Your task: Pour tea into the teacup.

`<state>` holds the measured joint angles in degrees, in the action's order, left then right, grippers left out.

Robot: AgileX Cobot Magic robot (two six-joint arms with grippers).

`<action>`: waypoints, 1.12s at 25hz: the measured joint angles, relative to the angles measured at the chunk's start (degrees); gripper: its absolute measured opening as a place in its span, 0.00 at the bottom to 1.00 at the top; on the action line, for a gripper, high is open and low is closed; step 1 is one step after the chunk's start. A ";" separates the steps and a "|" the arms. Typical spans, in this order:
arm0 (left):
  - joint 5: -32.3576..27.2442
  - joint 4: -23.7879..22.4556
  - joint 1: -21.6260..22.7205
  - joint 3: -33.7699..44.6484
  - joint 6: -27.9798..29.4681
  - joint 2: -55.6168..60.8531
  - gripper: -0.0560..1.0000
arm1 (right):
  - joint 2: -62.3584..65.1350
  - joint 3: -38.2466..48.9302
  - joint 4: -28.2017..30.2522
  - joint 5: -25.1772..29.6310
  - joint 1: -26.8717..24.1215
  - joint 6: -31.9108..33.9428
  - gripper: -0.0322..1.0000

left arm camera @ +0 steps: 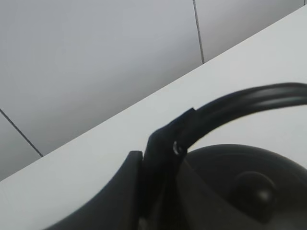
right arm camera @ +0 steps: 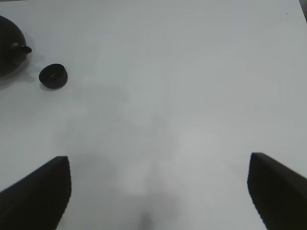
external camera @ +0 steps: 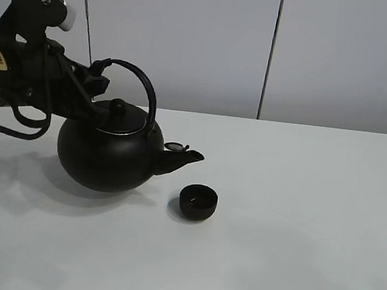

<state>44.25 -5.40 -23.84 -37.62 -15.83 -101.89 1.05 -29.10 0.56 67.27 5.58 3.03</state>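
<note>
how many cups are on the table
1. The teacup stands on the table, close by the spout of the kettle. No other cup shows in any view.

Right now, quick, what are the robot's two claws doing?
Left gripper: closed on the kettle handle.
Right gripper: open, holding nothing.

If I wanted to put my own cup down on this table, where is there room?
The whole stretch of table right of the teacup is bare, and so is the strip in front of the kettle and teacup. It is crowded only at the left, where the left hand grips the kettle's handle.
</note>
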 joint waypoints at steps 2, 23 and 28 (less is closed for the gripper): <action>-0.49 0.10 0.00 -0.15 -0.33 0.00 0.16 | 0.00 0.00 0.00 0.00 0.00 0.00 0.70; -1.03 -0.46 0.00 -1.35 -6.18 -1.98 0.16 | 0.00 0.00 0.00 0.00 0.00 0.00 0.70; -1.03 -0.53 0.00 -1.87 -6.72 -1.98 0.16 | 0.00 0.00 0.00 0.00 0.00 0.00 0.70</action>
<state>43.22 -5.92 -23.84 -39.49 -22.55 -103.87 1.05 -29.10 0.56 67.27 5.58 3.03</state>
